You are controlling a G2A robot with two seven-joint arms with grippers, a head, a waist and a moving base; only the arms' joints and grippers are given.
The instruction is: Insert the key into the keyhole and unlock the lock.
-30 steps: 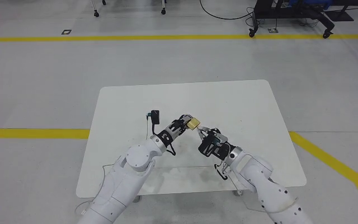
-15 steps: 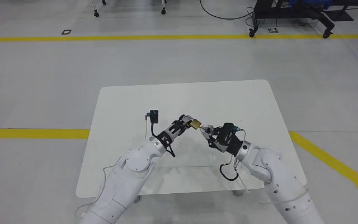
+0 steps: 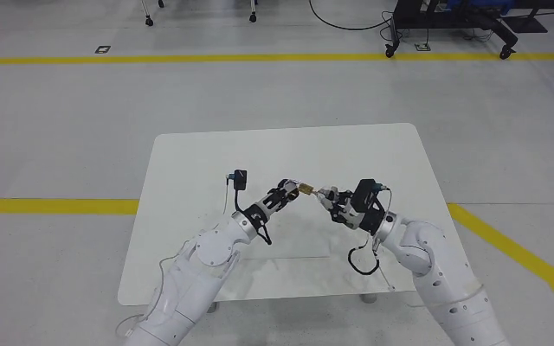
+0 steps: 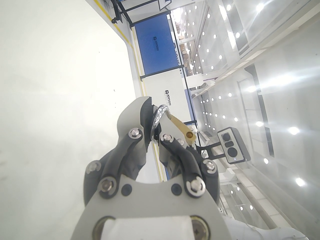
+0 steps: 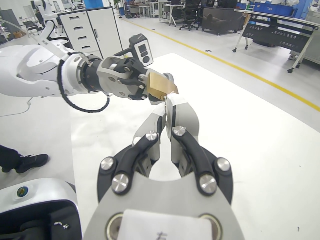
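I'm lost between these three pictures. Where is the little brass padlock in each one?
Top view: padlock above the table's middle, between the left end effector and the right end effector.
Left wrist view: padlock seen edge-on, its shackle pinched in the left end effector.
Right wrist view: padlock held by the left end effector, at the right end effector's tips.
Shared landmark: the white table.

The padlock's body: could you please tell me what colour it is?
The padlock has a brass-gold body, seen best in the right wrist view.

White table (image 3: 363, 156), yellow floor lines (image 3: 260, 59)
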